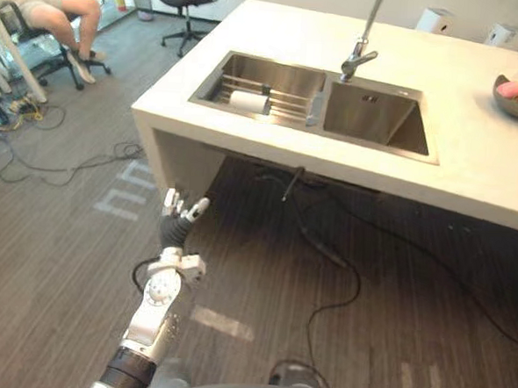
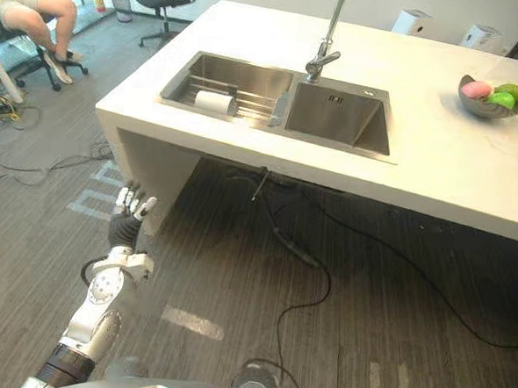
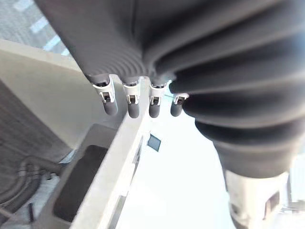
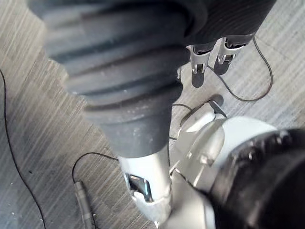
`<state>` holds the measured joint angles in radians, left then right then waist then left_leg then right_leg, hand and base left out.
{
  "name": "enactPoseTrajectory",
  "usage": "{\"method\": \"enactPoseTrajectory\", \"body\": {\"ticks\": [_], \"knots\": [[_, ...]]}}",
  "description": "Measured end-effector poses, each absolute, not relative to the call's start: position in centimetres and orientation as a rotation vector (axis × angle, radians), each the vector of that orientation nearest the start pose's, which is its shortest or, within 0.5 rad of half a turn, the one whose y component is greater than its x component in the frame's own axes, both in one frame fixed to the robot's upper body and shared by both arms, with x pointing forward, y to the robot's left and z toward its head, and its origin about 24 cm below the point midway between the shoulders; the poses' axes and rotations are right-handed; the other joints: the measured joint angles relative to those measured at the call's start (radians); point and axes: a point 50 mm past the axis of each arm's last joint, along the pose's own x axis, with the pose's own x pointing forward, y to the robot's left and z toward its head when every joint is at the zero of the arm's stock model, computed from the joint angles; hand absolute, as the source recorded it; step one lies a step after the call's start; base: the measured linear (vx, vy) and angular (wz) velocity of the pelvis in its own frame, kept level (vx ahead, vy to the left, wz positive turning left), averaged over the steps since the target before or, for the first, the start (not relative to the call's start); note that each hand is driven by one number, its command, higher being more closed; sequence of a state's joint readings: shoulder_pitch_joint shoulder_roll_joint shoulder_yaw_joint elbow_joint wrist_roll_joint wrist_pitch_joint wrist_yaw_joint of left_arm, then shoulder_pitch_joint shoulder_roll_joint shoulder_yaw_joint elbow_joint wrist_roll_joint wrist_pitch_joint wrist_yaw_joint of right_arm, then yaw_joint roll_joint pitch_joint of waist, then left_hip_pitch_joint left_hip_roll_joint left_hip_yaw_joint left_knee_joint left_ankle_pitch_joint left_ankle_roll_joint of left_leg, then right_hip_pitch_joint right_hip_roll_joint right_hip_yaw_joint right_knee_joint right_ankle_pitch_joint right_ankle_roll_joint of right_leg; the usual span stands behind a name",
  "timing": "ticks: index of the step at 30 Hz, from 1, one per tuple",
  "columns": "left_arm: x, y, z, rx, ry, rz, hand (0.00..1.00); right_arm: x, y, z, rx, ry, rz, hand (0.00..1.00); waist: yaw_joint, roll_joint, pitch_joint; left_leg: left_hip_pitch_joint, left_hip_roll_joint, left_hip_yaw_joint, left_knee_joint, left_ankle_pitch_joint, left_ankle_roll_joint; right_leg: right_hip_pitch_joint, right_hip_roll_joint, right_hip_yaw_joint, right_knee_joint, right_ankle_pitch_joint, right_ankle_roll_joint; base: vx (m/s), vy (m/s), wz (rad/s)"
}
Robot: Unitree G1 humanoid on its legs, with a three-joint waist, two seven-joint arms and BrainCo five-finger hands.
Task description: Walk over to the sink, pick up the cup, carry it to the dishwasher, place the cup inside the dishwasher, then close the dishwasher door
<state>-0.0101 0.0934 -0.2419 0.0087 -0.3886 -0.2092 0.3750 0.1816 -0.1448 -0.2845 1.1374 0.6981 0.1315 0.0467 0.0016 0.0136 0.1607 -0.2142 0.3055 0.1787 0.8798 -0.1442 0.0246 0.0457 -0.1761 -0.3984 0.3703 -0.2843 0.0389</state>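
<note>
**Stage.** The approach to the sink (image 1: 370, 108) is judged to be in progress. No grasp has yet been made, and all later steps are outstanding.

**Cup.** The cup (image 1: 247, 101) is seen lying on its side on the rack (image 1: 287, 101) that spans the left basin, near that basin's left end. It is probably supported by the rack bars above the basin floor, which would leave room for fingers to be closed round its body. Because it lies on its side, it may roll along the bars if it is nudged.

**Left hand.** The left hand (image 1: 180, 216) is held raised in front of the body, below the level of the counter (image 1: 472, 163) and well apart from the cup. Its fingers (image 3: 131, 105) are extended and nothing is held. This posture is judged to be a ready position for the reach.

**Right hand.** The right hand (image 4: 228, 53) is seen in its wrist view, pointed down toward the floor. The fingers hang loosely extended and nothing is carried.

**Obstructions.** The faucet (image 1: 360, 55) stands at the divider between the basins, to the right of the cup. A reach from the left is therefore judged to be clear. The bowl (image 1: 511, 104) of fruit and the seated person (image 1: 51, 5) are well apart from the path.
</note>
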Motion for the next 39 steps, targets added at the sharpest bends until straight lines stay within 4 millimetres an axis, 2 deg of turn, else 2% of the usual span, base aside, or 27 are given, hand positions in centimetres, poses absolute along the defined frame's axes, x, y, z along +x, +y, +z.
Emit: {"method": "enactPoseTrajectory", "body": {"ticks": [1, 2, 3, 4, 5, 6, 7, 8, 9, 10, 12, 14, 18, 19, 20, 21, 22, 25, 26, 27, 29, 30, 31, 32, 33, 37, 39], "knots": [[25.0, 13.1, 6.2, -0.345, -0.138, 0.155, 0.00, 1.6, -23.7, -16.8, 0.708, 1.183, -0.776, 0.00, -0.002, 0.000, 0.000, -0.009, -0.010, 0.087, -0.044, -0.048, -0.011, 0.064, -0.017, -0.020, -0.051, 0.016, 0.012, 0.35, -0.116, 0.09], [25.1, 13.0, 7.0, -0.352, -0.169, 0.144, 0.00, 1.4, -24.2, -16.7, 0.709, 1.174, -0.786, 0.00, -0.002, 0.000, -0.001, -0.013, -0.033, 0.125, -0.095, -0.057, -0.017, 0.089, -0.025, -0.030, -0.076, 0.023, 0.016, 0.33, -0.099, 0.17], [25.1, 12.8, 8.7, -0.375, -0.243, 0.119, 0.00, 1.2, -24.9, -16.5, 0.702, 1.158, -0.792, 0.00, -0.001, 0.003, -0.001, -0.023, -0.086, 0.155, -0.247, -0.048, -0.036, 0.122, -0.035, -0.045, -0.119, 0.039, 0.027, 0.33, -0.054, 0.08], [25.0, 12.5, 10.5, -0.388, -0.314, 0.091, 0.00, 1.9, -25.2, -16.4, 0.683, 1.149, -0.771, 0.00, -0.001, 0.007, -0.001, -0.035, -0.127, 0.144, -0.415, -0.012, -0.078, 0.141, -0.035, -0.052, -0.138, 0.062, 0.046, 0.34, -0.029, 0.02], [25.0, 12.4, 11.2, -0.386, -0.345, 0.082, 0.00, 2.1, -25.2, -16.4, 0.677, 1.145, -0.765, 0.00, -0.001, 0.008, -0.001, -0.037, -0.144, 0.132, -0.500, 0.019, -0.092, 0.150, -0.034, -0.051, -0.141, 0.074, 0.061, 0.41, 0.041, -0.02], [24.9, 12.3, 12.2, -0.379, -0.385, 0.066, 0.00, 2.2, -25.3, -16.4, 0.681, 1.141, -0.767, 0.00, -0.001, 0.012, 0.000, -0.026, -0.170, 0.104, -0.658, 0.099, -0.117, 0.172, -0.031, -0.049, -0.140, 0.100, 0.101, 0.34, 0.073, -0.03], [24.7, 12.3, 12.7, -0.383, -0.400, 0.061, 0.00, 2.0, -25.4, -16.4, 0.689, 1.137, -0.778, 0.00, 0.000, 0.021, 0.001, -0.014, -0.180, 0.094, -0.746, 0.156, -0.119, 0.199, -0.022, -0.043, -0.140, 0.104, 0.108, 0.50, 0.174, -0.15], [24.5, 12.2, 13.2, -0.387, -0.414, 0.050, 0.00, 1.5, -26.0, -16.2, 0.691, 1.130, -0.797, 0.00, 0.012, 0.061, -0.002, 0.010, -0.169, 0.097, -0.796, 0.229, -0.090, 0.244, 0.015, -0.022, -0.145, 0.092, 0.124, 0.38, 0.180, -0.23], [24.5, 12.2, 13.4, -0.388, -0.420, 0.044, 0.00, 1.1, -26.6, -16.0, 0.686, 1.127, -0.811, 0.00, 0.018, 0.086, -0.009, 0.018, -0.158, 0.101, -0.800, 0.232, -0.067, 0.262, 0.035, -0.017, -0.144, 0.075, 0.138, 0.45, 0.267, -0.49], [24.5, 12.8, 13.6, -0.368, -0.437, 0.039, 0.00, 1.3, -26.2, -16.2, 0.714, 1.119, -0.819, 0.00, 0.029, 0.085, -0.015, 0.028, -0.157, 0.103, -0.772, 0.348, 0.004, 0.290, 0.027, 0.005, -0.134, 0.010, 0.155, 0.29, 0.179, -0.32], [24.7, 13.9, 14.0, -0.338, -0.460, 0.059, 0.00, 2.6, -23.9, -16.7, 0.782, 1.111, -0.769, 0.00, 0.018, 0.003, -0.014, 0.016, -0.219, 0.128, -0.741, 0.301, 0.016, 0.303, -0.033, 0.006, -0.147, -0.033, 0.113, 0.27, 0.106, 0.02], [24.4, 13.9, 14.8, -0.332, -0.495, 0.032, 0.00, 3.2, -22.5, -17.1, 0.821, 1.117, -0.762, 0.00, 0.029, -0.032, 0.005, -0.015, -0.260, 0.120, -0.673, 0.246, 0.023, 0.303, -0.073, 0.010, -0.132, -0.022, 0.102, 0.25, 0.102, 0.27], [23.7, 13.5, 16.4, -0.292, -0.564, -0.039, 0.00, 2.1, -23.0, -17.1, 0.827, 1.117, -0.825, 0.00, 0.045, -0.031, -0.006, 0.015, -0.308, 0.098, -0.640, 0.167, 0.042, 0.242, -0.139, 0.050, 0.095, 0.106, 0.092, 0.31, 0.170, 0.34], [23.2, 13.5, 17.3, -0.292, -0.610, -0.050, 0.00, 2.2, -23.0, -17.1, 0.823, 1.116, -0.825, 0.00, 0.058, -0.043, -0.003, 0.036, -0.321, 0.105, -0.655, 0.149, 0.046, 0.160, -0.184, 0.088, 0.235, 0.186, 0.127, 0.26, 0.115, -0.10], [22.9, 13.5, 17.7, -0.284, -0.630, -0.051, 0.00, 2.5, -23.0, -17.1, 0.820, 1.112, -0.824, 0.00, 0.062, -0.033, -0.007, 0.056, -0.329, 0.111, -0.670, 0.141, 0.050, 0.126, -0.208, 0.100, 0.305, 0.234, 0.136, 0.32, 0.136, -0.26], [22.7, 13.7, 17.9, -0.251, -0.650, -0.045, 0.00, 2.9, -22.9, -17.0, 0.802, 1.092, -0.833, 0.00, 0.061, -0.044, -0.003, 0.104, -0.343, 0.124, -0.706, 0.129, 0.052, 0.062, -0.254, 0.107, 0.442, 0.258, 0.116, 0.29, 0.122, -0.35], [22.9, 14.0, 17.5, -0.234, -0.632, -0.024, 0.00, 3.4, -23.0, -17.0, 0.799, 1.076, -0.827, 0.00, 0.058, -0.039, 0.005, 0.158, -0.343, 0.122, -0.737, 0.123, 0.050, 0.003, -0.266, 0.088, 0.530, 0.149, 0.081, 0.27, 0.112, -0.33], [23.4, 14.2, 16.7, -0.219, -0.596, -0.011, 0.00, 3.0, -21.9, -17.2, 0.817, 1.099, -0.805, 0.00, 0.044, -0.014, 0.012, 0.240, -0.314, 0.114, -0.779, 0.100, 0.036, -0.128, -0.210, 0.002, 0.410, -0.001, 0.058, 0.28, 0.047, -0.14], [23.5, 14.2, 16.6, -0.215, -0.594, -0.011, 0.00, 3.0, -21.7, -17.3, 0.822, 1.106, -0.798, 0.00, 0.035, -0.025, 0.006, 0.246, -0.310, 0.104, -0.774, 0.093, 0.033, -0.152, -0.194, 0.015, 0.356, -0.003, 0.064, 0.19, -0.032, 0.39], [23.8, 13.8, 16.3, -0.202, -0.577, -0.033, 0.00, 2.3, -21.3, -17.4, 0.833, 1.127, -0.794, 0.00, 0.016, -0.014, 0.013, 0.252, -0.303, 0.083, -0.758, 0.079, 0.017, -0.177, -0.162, 0.065, 0.256, 0.008, 0.079, 0.17, -0.061, 0.70], [24.2, 13.7, 15.7, -0.175, -0.548, -0.051, 0.00, 0.4, -20.8, -17.5, 0.848, 1.174, -0.818, 0.00, 0.004, -0.025, 0.007, 0.280, -0.297, 0.039, -0.727, 0.051, -0.003, -0.181, -0.136, 0.109, 0.144, 0.082, 0.084, 0.25, -0.143, 0.78], [24.3, 13.7, 15.6, -0.166, -0.542, -0.055, 0.00, -0.7, -20.2, -17.6, 0.862, 1.201, -0.827, 0.00, 0.004, -0.044, -0.003, 0.294, -0.300, 0.027, -0.723, 0.045, -0.009, -0.171, -0.127, 0.114, 0.077, 0.155, 0.075, 0.31, -0.252, 0.58], [24.2, 14.0, 15.8, -0.154, -0.555, -0.057, 0.00, -1.8, -19.2, -17.7, 0.889, 1.230, -0.835, 0.00, 0.013, -0.087, -0.022, 0.303, -0.316, 0.008, -0.721, 0.030, -0.033, -0.159, -0.119, 0.115, -0.013, 0.271, 0.060, 0.30, -0.326, 0.45], [24.2, 13.9, 15.5, -0.172, -0.543, -0.053, 0.00, -1.9, -19.4, -17.7, 0.893, 1.225, -0.844, 0.00, 0.013, -0.073, -0.023, 0.311, -0.303, -0.005, -0.715, 0.015, -0.056, -0.145, -0.106, 0.100, -0.025, 0.261, 0.053, 0.33, -0.370, 0.26], [24.1, 13.3, 15.4, -0.200, -0.535, -0.065, 0.00, -1.8, -20.2, -17.6, 0.884, 1.210, -0.855, 0.00, 0.015, -0.047, -0.033, 0.308, -0.266, -0.008, -0.716, 0.006, -0.075, -0.121, -0.058, 0.091, -0.082, 0.261, 0.043, 0.28, -0.305, 0.01], [24.3, 11.6, 15.3, -0.226, -0.503, -0.136, 0.00, -0.7, -22.7, -17.2, 0.854, 1.150, -0.882, 0.00, -0.004, 0.033, -0.038, 0.343, -0.201, 0.014, -0.801, 0.039, -0.106, -0.089, 0.035, 0.086, -0.192, 0.289, 0.018, 0.20, -0.150, -0.23], [24.7, 10.9, 15.0, -0.235, -0.481, -0.157, 0.00, -0.5, -23.0, -17.1, 0.859, 1.126, -0.893, 0.00, -0.013, 0.038, -0.038, 0.373, -0.185, 0.019, -0.830, 0.043, -0.112, -0.073, 0.055, 0.084, -0.201, 0.287, 0.009, 0.18, -0.080, -0.14]]}}
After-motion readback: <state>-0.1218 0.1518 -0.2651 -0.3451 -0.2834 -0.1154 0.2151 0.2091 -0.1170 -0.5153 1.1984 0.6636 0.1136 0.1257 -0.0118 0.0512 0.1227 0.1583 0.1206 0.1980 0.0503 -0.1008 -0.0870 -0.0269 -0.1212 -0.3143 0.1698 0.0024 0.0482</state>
